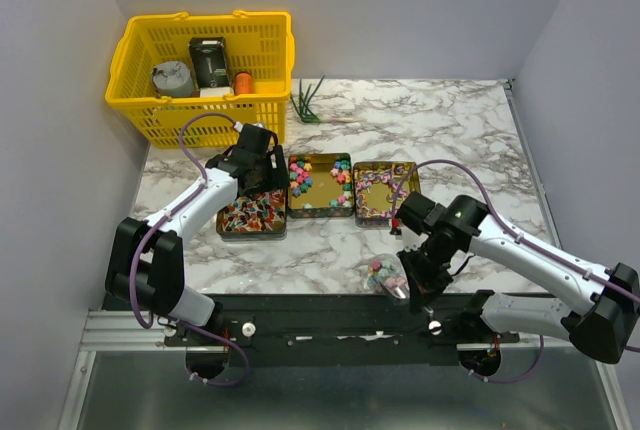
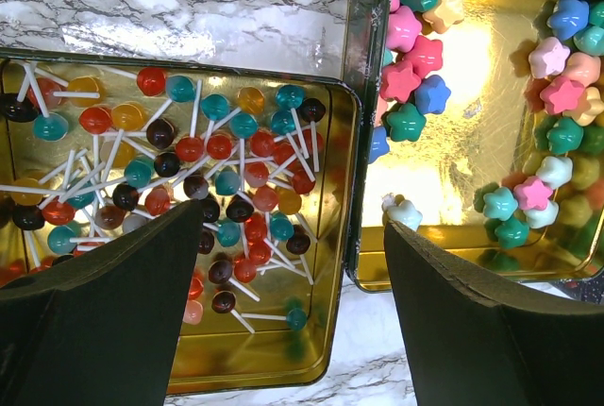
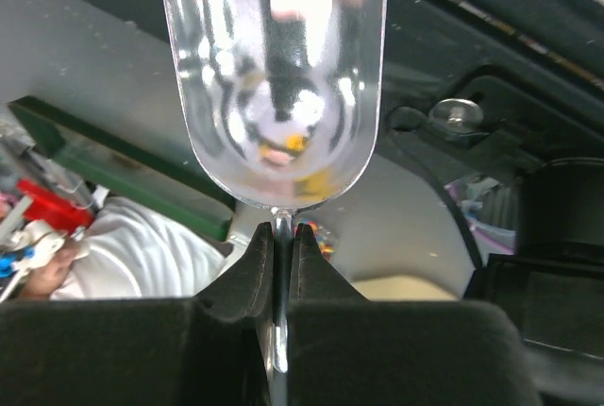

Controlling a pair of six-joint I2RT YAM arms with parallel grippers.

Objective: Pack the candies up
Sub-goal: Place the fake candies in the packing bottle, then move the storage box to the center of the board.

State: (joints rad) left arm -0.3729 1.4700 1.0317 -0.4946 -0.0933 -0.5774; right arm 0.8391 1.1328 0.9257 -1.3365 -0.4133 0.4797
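Note:
Three square gold tins sit in a row on the marble. The left tin (image 1: 228, 228) holds small lollipops (image 2: 222, 146). The middle tin (image 1: 322, 212) holds star-shaped candies (image 2: 415, 52) in pink, blue and green. The right tin (image 1: 384, 220) holds purple-striped candies (image 1: 376, 212). My left gripper (image 1: 262, 175) is open and empty in the left wrist view (image 2: 293, 222), hovering over the gap between the left and middle tins. My right gripper (image 1: 417, 285) is shut (image 3: 281, 236) on the handle of a clear plastic scoop (image 3: 274, 76) and points toward the near edge.
The clear scoop holds mixed candies (image 1: 383, 272) above the table's front, just left of my right gripper. A yellow basket (image 1: 205, 75) with several items stands at the back left. A green sprig (image 1: 308, 102) lies beside it.

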